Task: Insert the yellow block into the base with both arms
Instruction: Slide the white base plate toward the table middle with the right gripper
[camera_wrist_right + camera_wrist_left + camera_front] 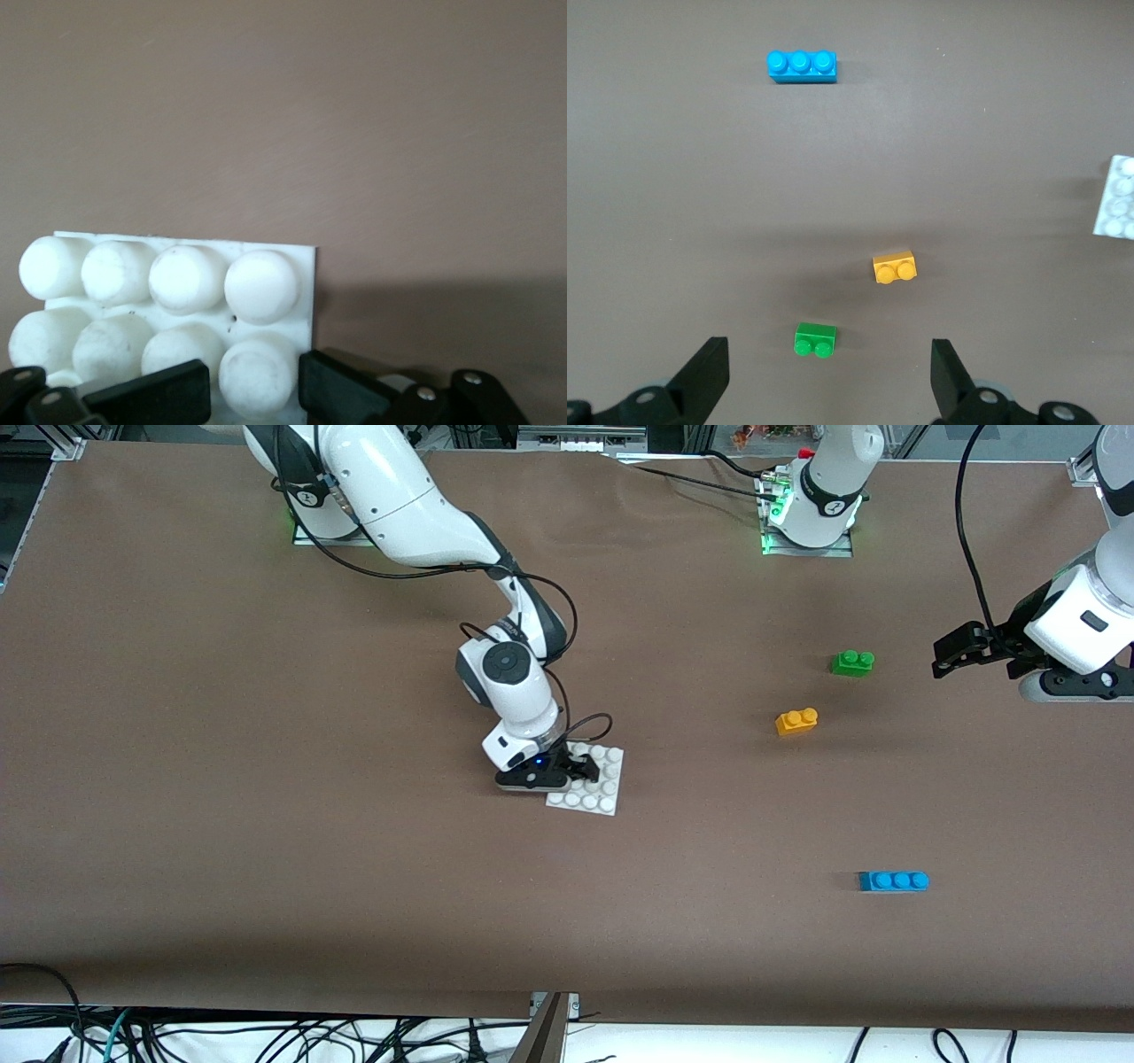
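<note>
Front view: right gripper (pixel 580 769) is down on the base (pixel 602 790), at the base's edge toward the right arm's end of the table. Its fingers look set around a stud there, but the closure is not clear from here. The base lies flat mid-table. The yellow block (pixel 796 721) sits on the table, well apart from the base, toward the left arm's end. The green brick (pixel 852 662) is near it, farther from the camera. The blue brick (pixel 893 880) is well apart from both and nearer the camera. Left gripper (pixel 952 654) hangs in the air at the left arm's end of the table, not over any brick; the arm waits.

Left wrist view: left gripper (pixel 830 372) has its fingers (pixel 707 370) spread wide, nothing between them. Green brick (pixel 815 338), yellow block (pixel 894 266) and blue brick (pixel 802 65) lie on the bare table, none touching. A corner of the base (pixel 1116 199) shows at the frame edge.

Right wrist view: right gripper (pixel 255 390) has its fingers (pixel 159 390) pressed against either side of one edge stud of the base (pixel 306 292), clamping it. Base is flat on the table, studs up.
</note>
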Controlling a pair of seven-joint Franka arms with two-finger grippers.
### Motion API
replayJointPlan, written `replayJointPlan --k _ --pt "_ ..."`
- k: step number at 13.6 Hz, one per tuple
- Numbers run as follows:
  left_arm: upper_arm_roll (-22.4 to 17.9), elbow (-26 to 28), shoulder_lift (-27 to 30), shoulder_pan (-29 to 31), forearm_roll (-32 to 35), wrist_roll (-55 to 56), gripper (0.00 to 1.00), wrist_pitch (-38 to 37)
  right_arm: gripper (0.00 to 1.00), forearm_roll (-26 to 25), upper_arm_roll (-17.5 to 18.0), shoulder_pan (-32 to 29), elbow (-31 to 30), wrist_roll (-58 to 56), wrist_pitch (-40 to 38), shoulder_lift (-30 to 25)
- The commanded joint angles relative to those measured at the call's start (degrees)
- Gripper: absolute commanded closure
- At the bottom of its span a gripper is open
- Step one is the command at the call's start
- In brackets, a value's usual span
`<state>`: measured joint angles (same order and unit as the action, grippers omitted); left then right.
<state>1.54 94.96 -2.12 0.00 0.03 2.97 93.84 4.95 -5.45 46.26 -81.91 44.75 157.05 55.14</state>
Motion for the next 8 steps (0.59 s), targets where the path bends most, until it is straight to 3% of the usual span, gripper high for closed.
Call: replayJointPlan --k 1,7,8 --pt "-0.22 -1.54 -0.51 -0.18 0.5 -1.03 0.0 -1.2 0.48 0.32 -1.49 3.31 3.94 0.96 -0.08 3.48" --pt "-0.31 -1.54 -0.6 -0.18 0.5 -1.12 0.0 -1.2 0.46 0.06 -1.76 4.63 5.35 -0.18 -0.08 3.48" --pt "-0.31 -1.54 -0.51 -0.18 0.5 -1.12 0.0 -1.2 0.41 0.5 -1.84 4.2 5.88 -0.19 -0.43 3.22"
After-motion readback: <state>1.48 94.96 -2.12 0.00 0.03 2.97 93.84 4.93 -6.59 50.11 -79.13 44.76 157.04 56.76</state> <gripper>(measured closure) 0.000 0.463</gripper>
